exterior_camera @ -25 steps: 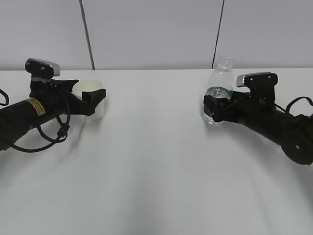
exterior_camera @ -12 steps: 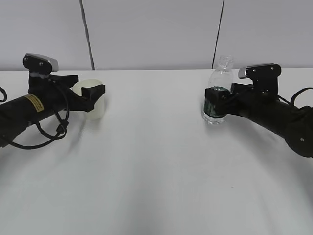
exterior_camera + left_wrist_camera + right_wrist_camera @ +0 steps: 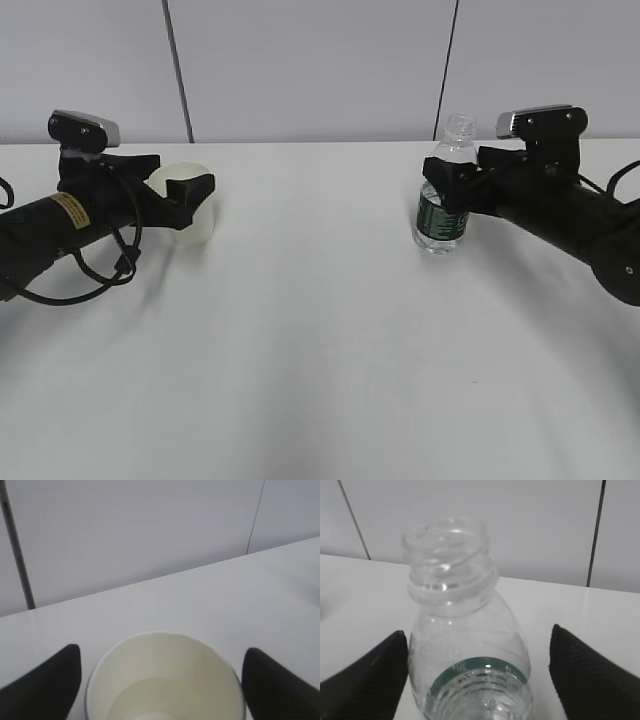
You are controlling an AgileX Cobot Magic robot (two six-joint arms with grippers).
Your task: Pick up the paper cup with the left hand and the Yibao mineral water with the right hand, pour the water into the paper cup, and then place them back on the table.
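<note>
**Two black robot arms with grey wrist cameras**

The left arm (image 3: 50, 228) is a thick, matte black tube. A small yellow sticker (image 3: 68, 211) with dark print sits on its side. Loose black cables (image 3: 110, 270) loop beneath it. A grey, rounded camera box (image 3: 85, 128) is mounted above its black two-finger claw (image 3: 185, 195).

The right arm (image 3: 575, 232) is likewise black and bulky, with no sticker. It carries a grey camera box (image 3: 541, 120) above its black claw (image 3: 447, 185), whose fingertips (image 3: 365, 680) are wedge-shaped with a fine woven texture.

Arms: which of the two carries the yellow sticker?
The left arm, beside the paper cup; the right arm, at the bottle, has none.
</note>
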